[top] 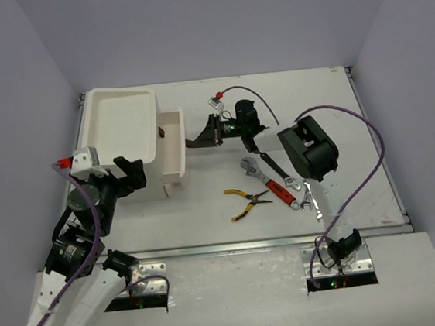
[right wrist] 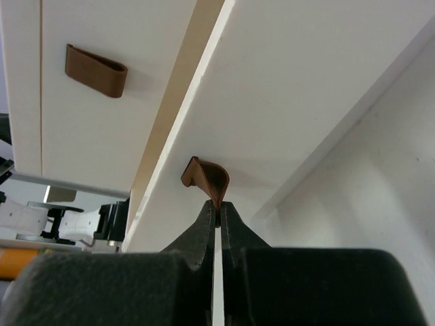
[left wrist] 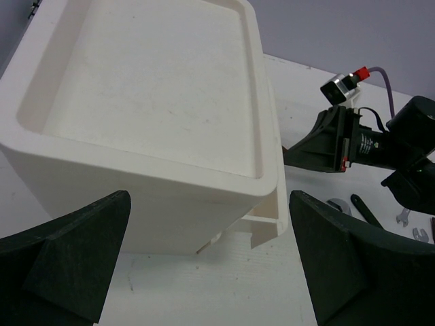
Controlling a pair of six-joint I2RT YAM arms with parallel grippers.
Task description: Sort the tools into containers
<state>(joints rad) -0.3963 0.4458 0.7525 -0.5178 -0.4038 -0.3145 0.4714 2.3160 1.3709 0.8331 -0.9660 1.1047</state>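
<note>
The left gripper point(left wrist: 209, 217) is held spread wide just before the white box point(left wrist: 149, 102), grasping nothing. The yellow-handled pliers point(top: 246, 201) and red-handled wrench point(top: 280, 190) are seen lying on the table point(top: 357, 156). Farther off, the right gripper point(right wrist: 219, 207) is clenched on a drawer knob point(right wrist: 207, 180) (its drawer point(top: 172, 140) stands out from the box).

Plain lavender-grey walls point(top: 211, 23) on 3 sides, white table point(top: 208, 218) with a metal rail point(top: 234, 246) along the near edge, soft even light.
</note>
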